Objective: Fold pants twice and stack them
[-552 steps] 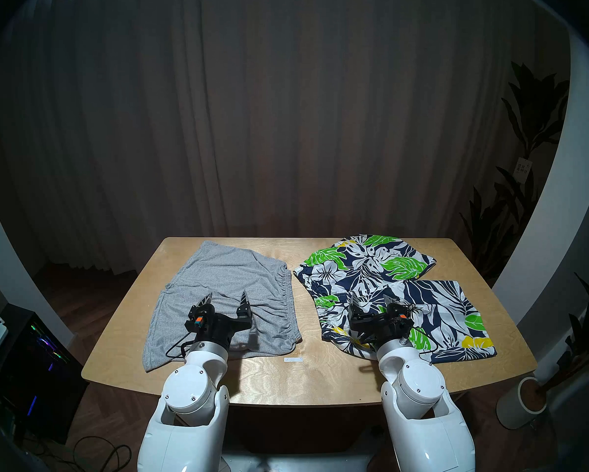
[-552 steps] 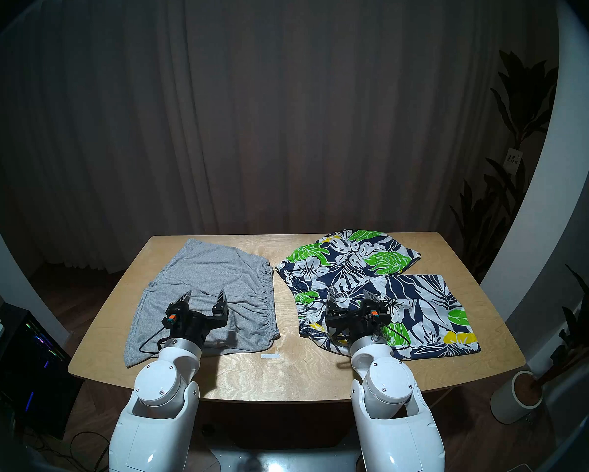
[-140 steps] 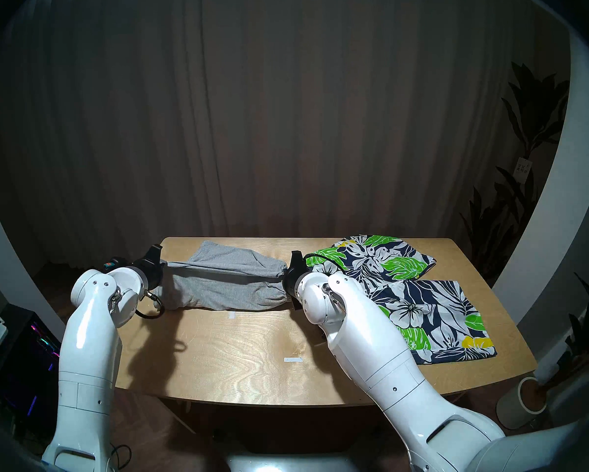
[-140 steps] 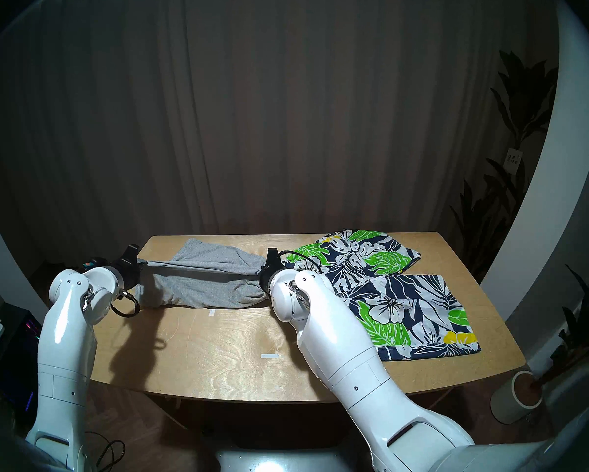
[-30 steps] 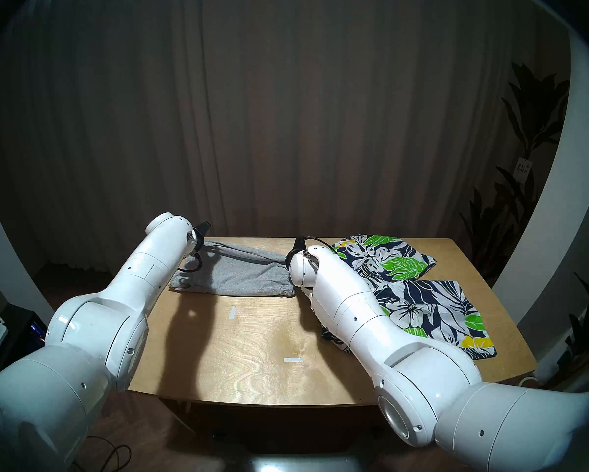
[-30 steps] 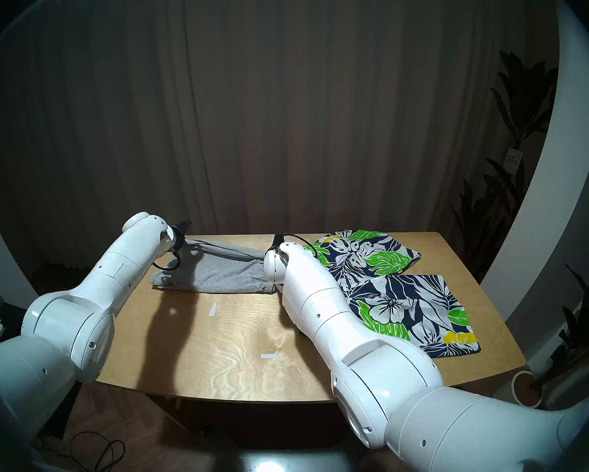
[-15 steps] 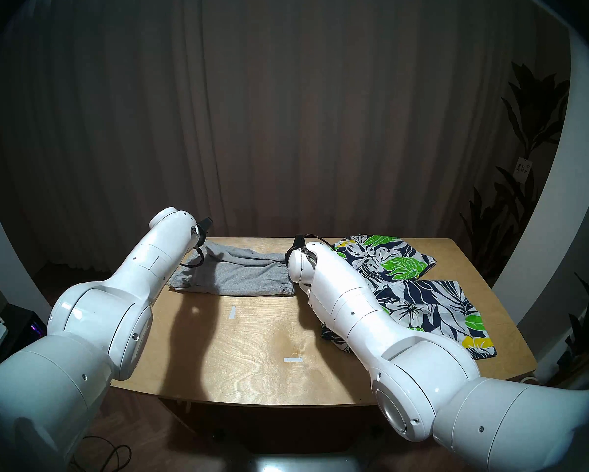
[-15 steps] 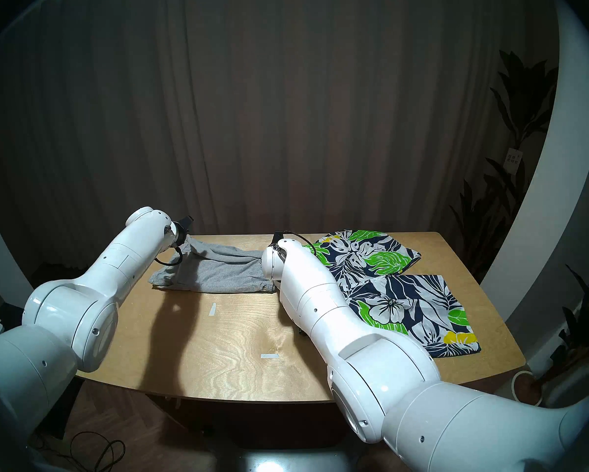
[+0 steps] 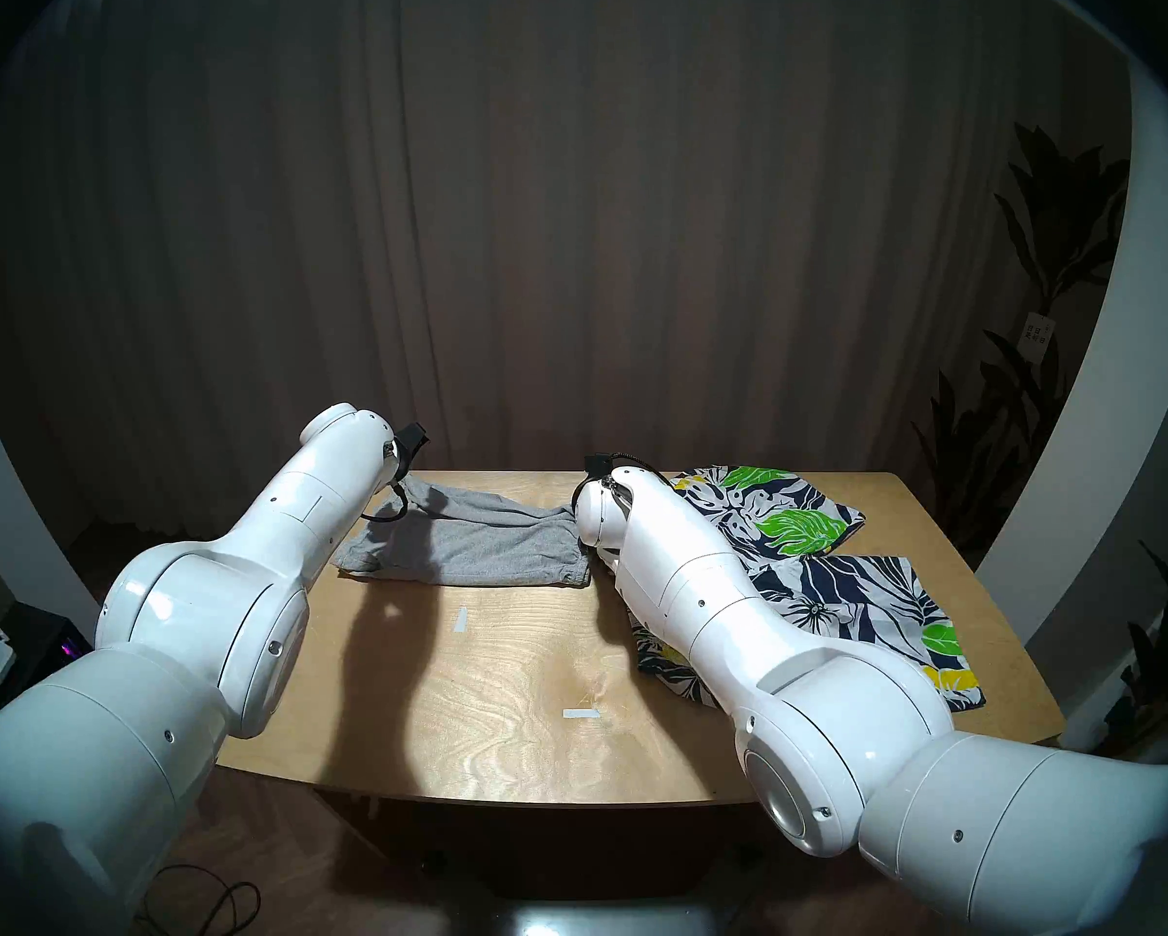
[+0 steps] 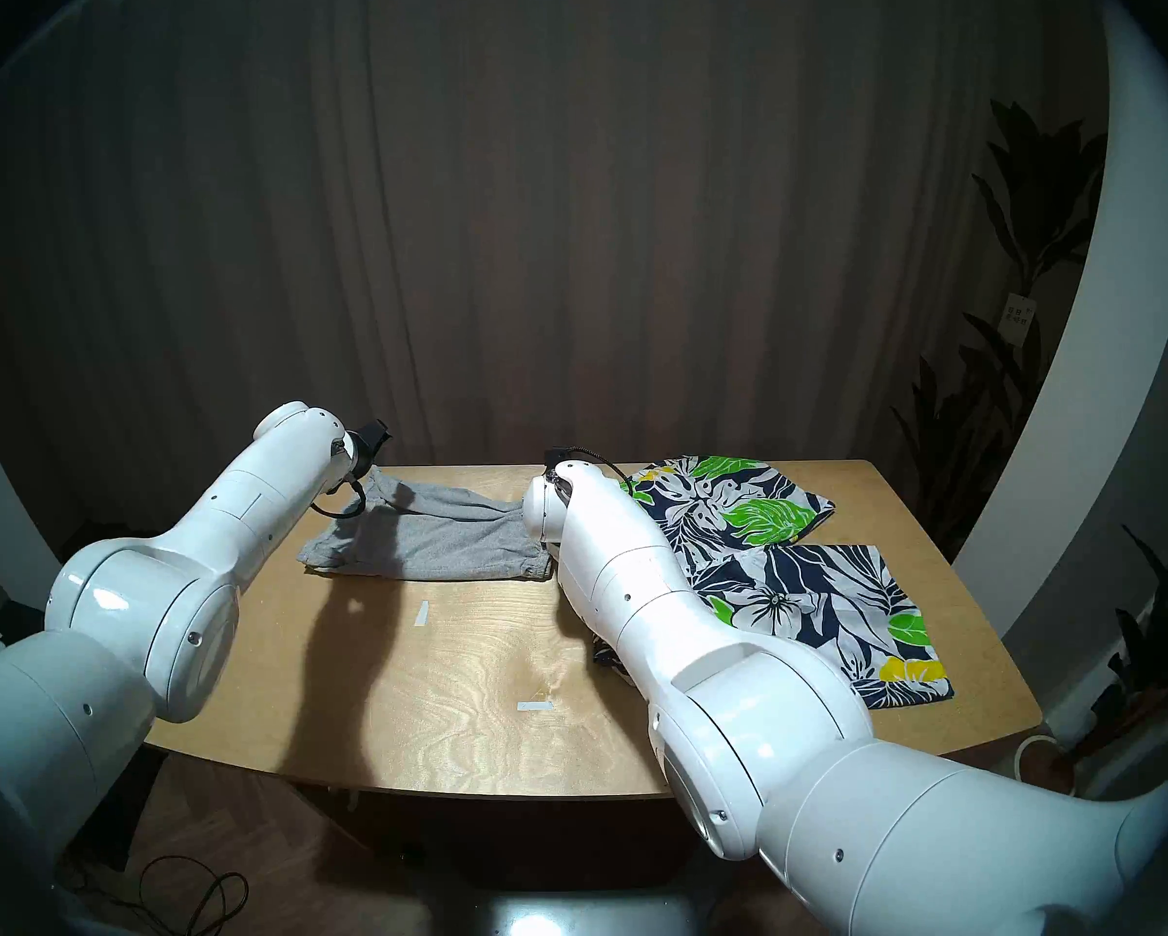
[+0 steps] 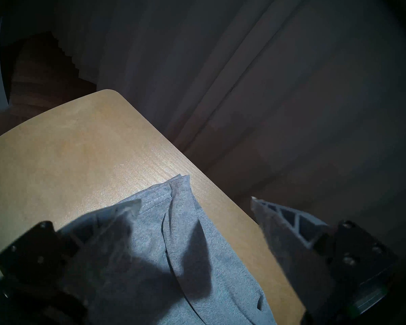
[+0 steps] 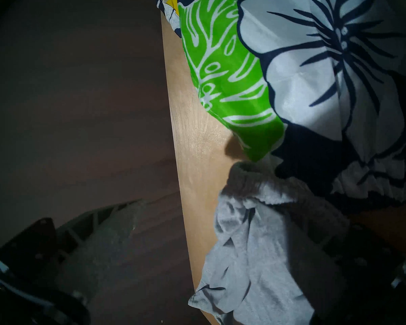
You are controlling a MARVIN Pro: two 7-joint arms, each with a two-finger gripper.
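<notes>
Grey shorts (image 9: 473, 543) lie along table's (image 9: 500, 698) far edge.

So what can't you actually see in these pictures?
- Both head views: each white forearm hides most of its own jaws.
- Head views: the right arm covers part of the floral shorts.
- Right wrist view: one finger is lost in shadow behind the grey shorts.
- Left wrist view: the fingers are blurred.

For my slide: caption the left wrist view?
Open left gripper above the folded grey shorts at the table corner.
</notes>
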